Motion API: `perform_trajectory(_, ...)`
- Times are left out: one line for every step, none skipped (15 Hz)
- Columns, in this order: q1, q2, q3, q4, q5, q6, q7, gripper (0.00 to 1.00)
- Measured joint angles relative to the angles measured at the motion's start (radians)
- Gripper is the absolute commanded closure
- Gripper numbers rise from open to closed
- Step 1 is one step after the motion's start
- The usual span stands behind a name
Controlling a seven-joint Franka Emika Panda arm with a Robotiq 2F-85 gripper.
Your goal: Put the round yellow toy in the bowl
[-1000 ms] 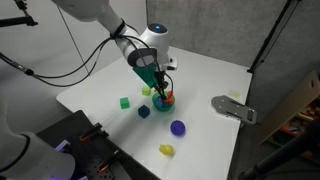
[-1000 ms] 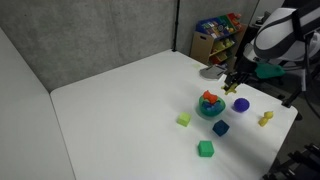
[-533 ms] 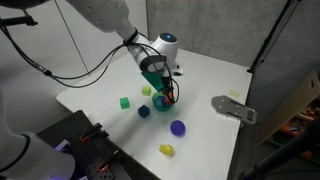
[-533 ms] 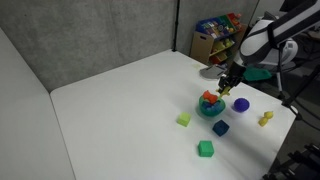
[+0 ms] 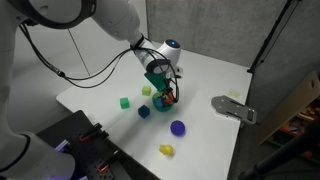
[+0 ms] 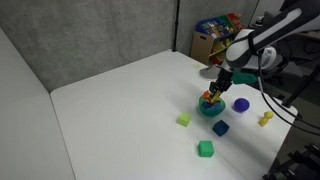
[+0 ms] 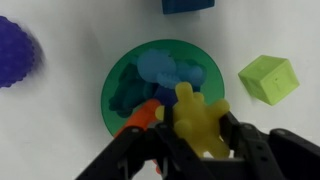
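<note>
— White tabletop (image 5: 105, 85) under me, grey wall (image 5: 215, 25) behind, toys scattered about. What have you got?

— My gripper (image 7: 200, 142) is clamped on the round yellow toy (image 7: 196, 112), one finger on each flank. It hangs over the bowl (image 7: 110, 88). In the wrist view, though, it sits at about 5 o'clock from the bowl's centre, above the rim rather than the middle.

— So what worries you?

— Two things, as I judge it. The bowl is crowded: a blue toy (image 7: 165, 72) fills most of it, and an orange piece (image 7: 140, 117) lies near 6 o'clock. If I let go here, the yellow toy could hit the rim or land on that heap. From there it could bounce out onto the table.

— And the second?

— Going lower to play safe. In both exterior views I am close above the bowl (image 6: 211, 110), and I cannot tell whether anything touches. If I press down, a finger may catch the rim and tip or shove such a small bowl.

— Where would a stray toy go?

— Toward the yellow-green block (image 7: 268, 78) at 3 o'clock, the blue cube (image 7: 188, 4) at 12 or the purple ball (image 7: 15, 55) near 10. All of them lie apart from the bowl.

— Your remedy?

— Slide toward 11 o'clock until I am centred, then open.
</note>
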Motion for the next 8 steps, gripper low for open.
perform_trajectory(0.003,0.010,0.002,0.013,0.000,0.000,0.000,0.78)
perform_trajectory(0.005,0.018,0.005,0.023,0.000,0.000,0.000,0.78)
perform_trajectory(0.005,0.025,0.009,0.031,0.000,0.000,0.000,0.78)
perform_trajectory(0.005,0.031,0.013,0.037,0.000,0.000,0.000,0.78)
perform_trajectory(0.005,0.038,0.016,0.042,0.000,0.000,0.000,0.78)
perform_trajectory(0.005,0.044,0.018,0.046,0.000,0.000,0.000,0.78)
perform_trajectory(0.005,0.051,0.020,0.048,0.000,0.000,0.000,0.78)
perform_trajectory(0.004,0.058,0.021,0.049,0.000,0.000,0.000,0.78)
